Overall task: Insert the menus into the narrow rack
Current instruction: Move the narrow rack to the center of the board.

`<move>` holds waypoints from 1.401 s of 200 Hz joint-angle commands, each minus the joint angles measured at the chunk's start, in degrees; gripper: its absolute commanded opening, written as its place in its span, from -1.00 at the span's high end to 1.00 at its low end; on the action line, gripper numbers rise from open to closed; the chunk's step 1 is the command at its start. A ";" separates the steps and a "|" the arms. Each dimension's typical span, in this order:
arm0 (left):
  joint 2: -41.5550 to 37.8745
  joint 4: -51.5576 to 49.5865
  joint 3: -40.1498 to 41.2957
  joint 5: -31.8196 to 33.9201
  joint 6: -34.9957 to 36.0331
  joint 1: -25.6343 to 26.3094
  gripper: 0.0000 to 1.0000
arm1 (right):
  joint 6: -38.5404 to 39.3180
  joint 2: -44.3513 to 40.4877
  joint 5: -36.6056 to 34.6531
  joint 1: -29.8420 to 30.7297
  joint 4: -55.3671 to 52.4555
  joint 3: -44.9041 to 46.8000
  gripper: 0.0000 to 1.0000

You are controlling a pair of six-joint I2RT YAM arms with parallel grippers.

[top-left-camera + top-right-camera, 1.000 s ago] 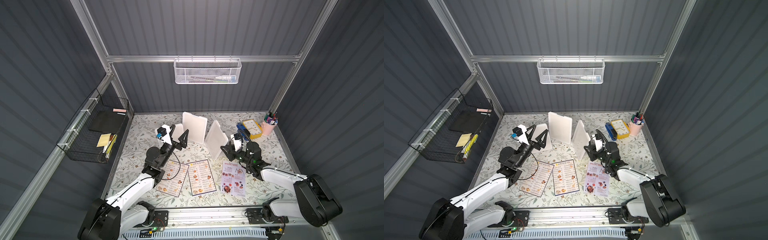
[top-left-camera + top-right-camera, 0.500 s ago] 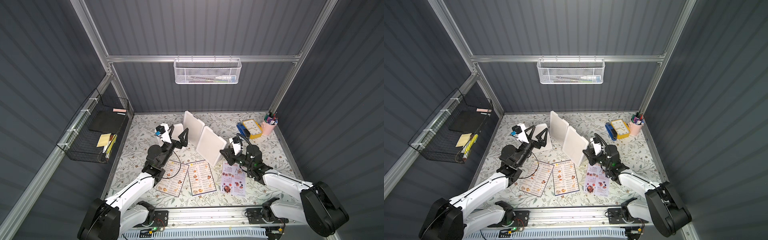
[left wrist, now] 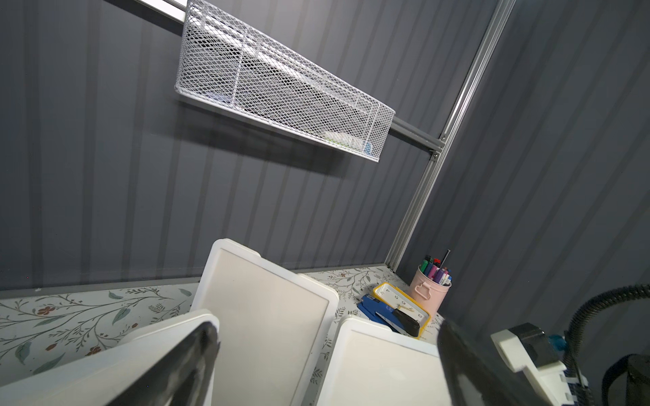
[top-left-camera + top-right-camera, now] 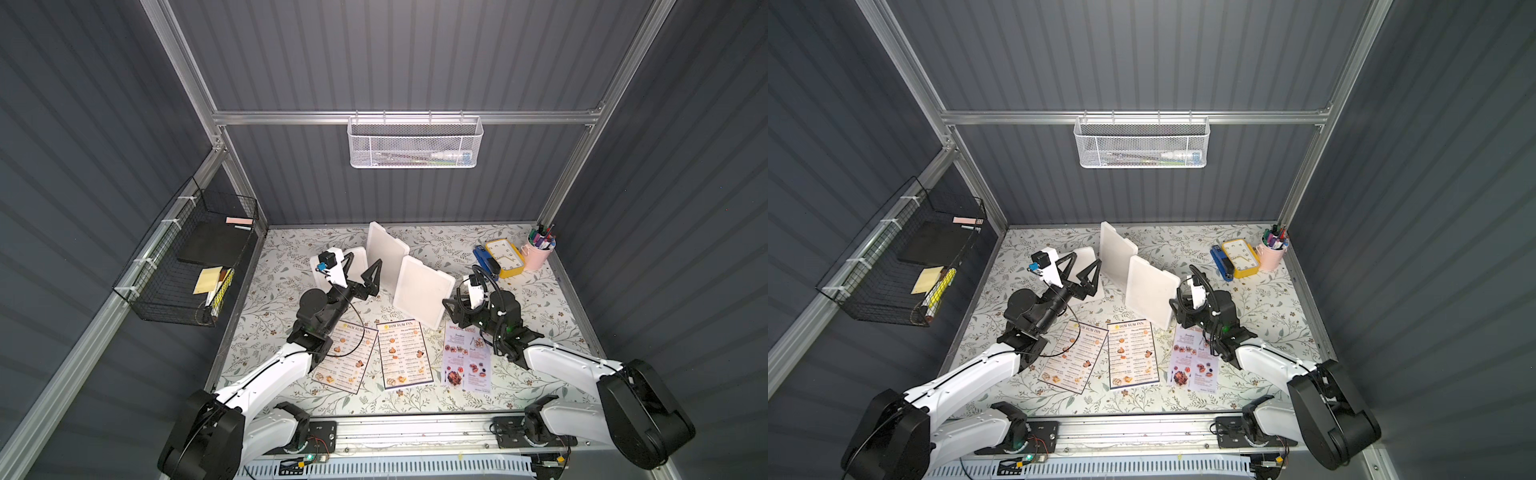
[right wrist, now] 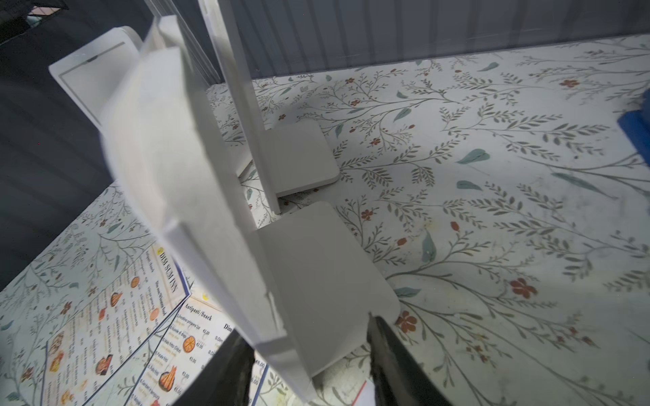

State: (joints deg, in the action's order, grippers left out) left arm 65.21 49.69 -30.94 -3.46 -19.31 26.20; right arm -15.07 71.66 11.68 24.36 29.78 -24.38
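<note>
Middle menu [image 4: 406,353]: "DIM SUM INN" title

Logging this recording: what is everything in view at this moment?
menus: three, two white and one lavender, flat on the floral table
holders: three, blank white, standing behind the menus
mesh basket: one, white, on the back rail
wire basket: one, black, on the side wall
pen cup: one, pink, back corner
clock: one, yellow-rimmed, beside the cup
stapler: one, blue, beside the clock
left hand: one, black, open, raised by the holders
right hand: one, black, open around the nearest holder's edge
</note>
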 commanded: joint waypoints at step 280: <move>0.68 -0.39 -1.24 8.96 -2.35 14.72 -0.98 | -21.97 -16.45 -6.31 -6.38 -36.44 -7.30 -0.98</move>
State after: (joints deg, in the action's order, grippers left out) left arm 67.46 50.52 -31.83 0.27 -19.44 37.04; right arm -32.38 57.74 -0.10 17.28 3.05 -33.98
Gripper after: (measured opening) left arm 0.989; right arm 0.990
